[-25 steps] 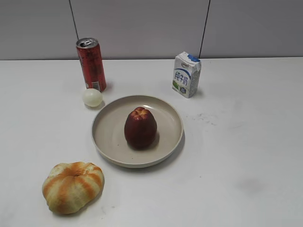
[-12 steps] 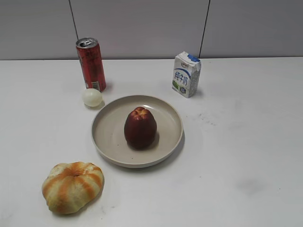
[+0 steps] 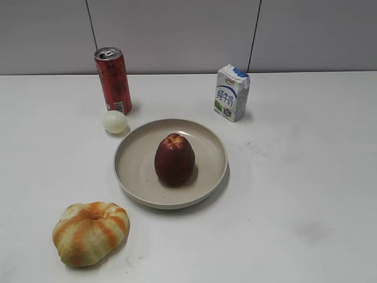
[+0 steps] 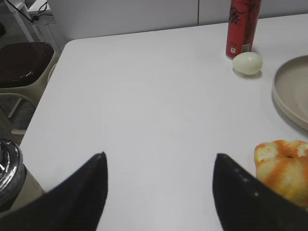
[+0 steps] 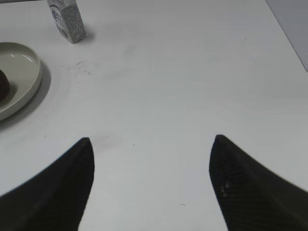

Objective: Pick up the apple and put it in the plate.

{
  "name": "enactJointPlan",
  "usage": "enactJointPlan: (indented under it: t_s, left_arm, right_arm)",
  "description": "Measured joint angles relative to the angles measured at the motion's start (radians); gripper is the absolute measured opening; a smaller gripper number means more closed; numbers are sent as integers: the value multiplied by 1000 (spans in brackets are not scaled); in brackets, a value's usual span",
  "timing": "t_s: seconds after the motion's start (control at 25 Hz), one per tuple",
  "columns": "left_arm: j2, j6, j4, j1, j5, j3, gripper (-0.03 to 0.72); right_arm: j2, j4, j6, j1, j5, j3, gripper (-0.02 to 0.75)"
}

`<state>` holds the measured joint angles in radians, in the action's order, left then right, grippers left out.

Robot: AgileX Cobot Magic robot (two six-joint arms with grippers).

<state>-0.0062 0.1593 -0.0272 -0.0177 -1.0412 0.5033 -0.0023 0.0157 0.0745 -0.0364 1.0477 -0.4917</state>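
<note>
Already the job looks finished: on the white surface, the wide beige plate holds the dark red apple, standing upright just back of the plate's middle and clear of the rim, so by these views nothing of the task seems left but for the arms to stay out of the way. Neither arm shows in the exterior view. The left gripper hangs over bare surface with its jaws spread wide and empty, the striped bun just off to its right; the right gripper likewise has its jaws spread wide over bare surface, the plate's edge at far left of its view. Behind stand the red can, the milk carton and the small pale ball. Against the earlier frames, nothing on the surface has shifted.
</note>
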Motion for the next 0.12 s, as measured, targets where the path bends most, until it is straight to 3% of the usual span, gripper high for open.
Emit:
enactJointPlan:
  t_s: [0.12]
  left_arm:
    - [0,0,0,0,0,0,521]
  right_arm:
    - [-3,0,0,1,1,0,592]
